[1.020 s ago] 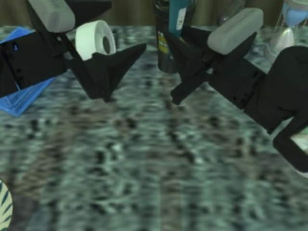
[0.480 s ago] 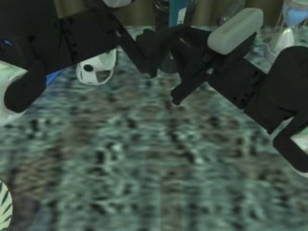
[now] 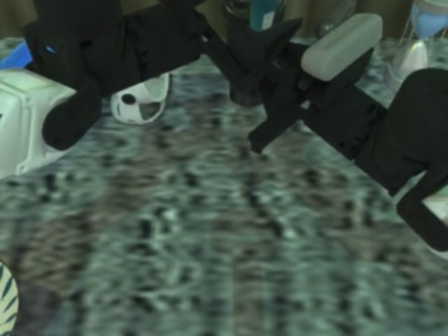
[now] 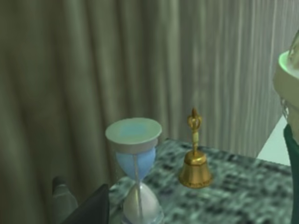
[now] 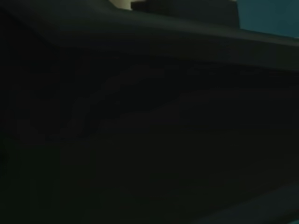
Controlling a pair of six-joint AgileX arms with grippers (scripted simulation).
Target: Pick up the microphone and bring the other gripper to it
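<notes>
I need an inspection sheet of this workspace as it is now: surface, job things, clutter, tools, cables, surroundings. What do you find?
Surface: mottled grey-green table.
Job's things: microphone, teal handle, raised at the far edge between the two arms; its head is partly in view.
Clutter: white ring-shaped object; hourglass; golden bell.
Tools: left tool reaches across to just beside the microphone; right tool is below it. The right wrist view is dark.
Cables: nothing seen.
Surroundings: curtain behind the table.
</notes>
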